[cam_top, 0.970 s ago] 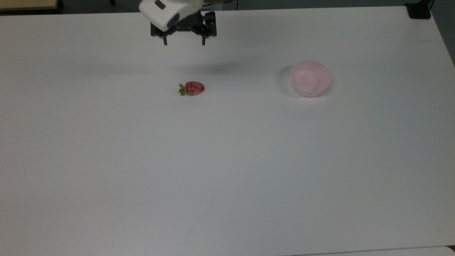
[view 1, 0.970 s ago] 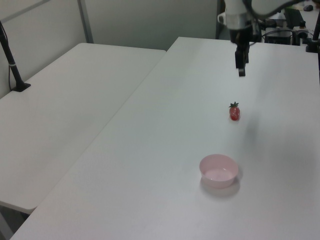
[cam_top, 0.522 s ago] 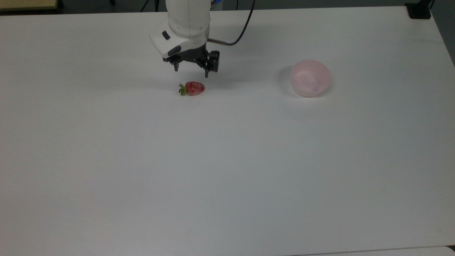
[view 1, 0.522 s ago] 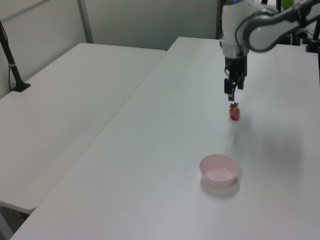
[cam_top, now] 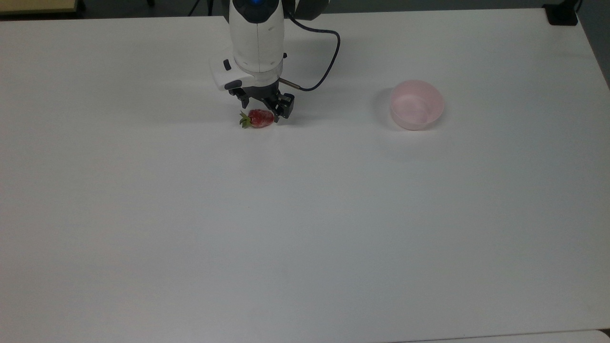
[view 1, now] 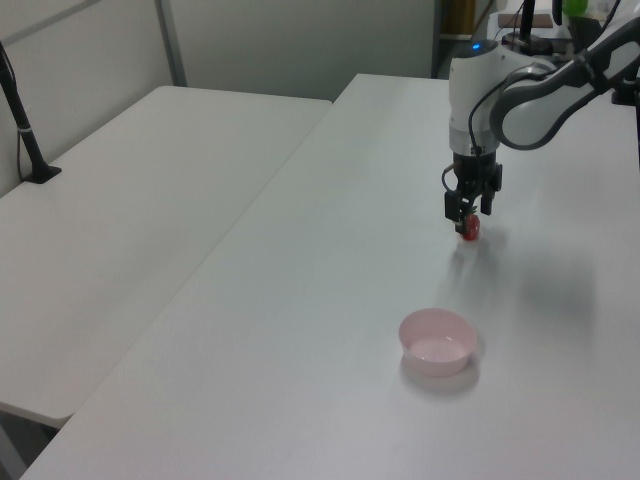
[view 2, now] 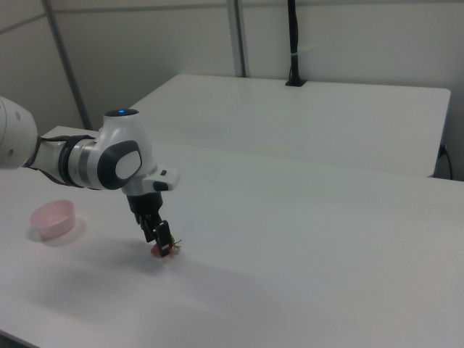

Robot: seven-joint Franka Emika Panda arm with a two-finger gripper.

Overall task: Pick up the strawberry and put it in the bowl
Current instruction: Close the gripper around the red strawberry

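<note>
The red strawberry lies on its side on the white table, green cap toward the top view's left. My gripper is down at table level, open, with one finger on each side of the berry. In the left view the gripper covers part of the strawberry. In the right view the strawberry peeks out under the gripper. The pale pink bowl stands empty well off to the top view's right, and is also seen as the bowl and the bowl.
A black cable loops from the arm's wrist above the table. A black clamp sits at the table's far right corner in the top view. A second white table with a black post adjoins in the left view.
The gripper came from high near the table's far edge, down and toward the strawberry, and now straddles it at table level. Strawberry and bowl have not moved.
</note>
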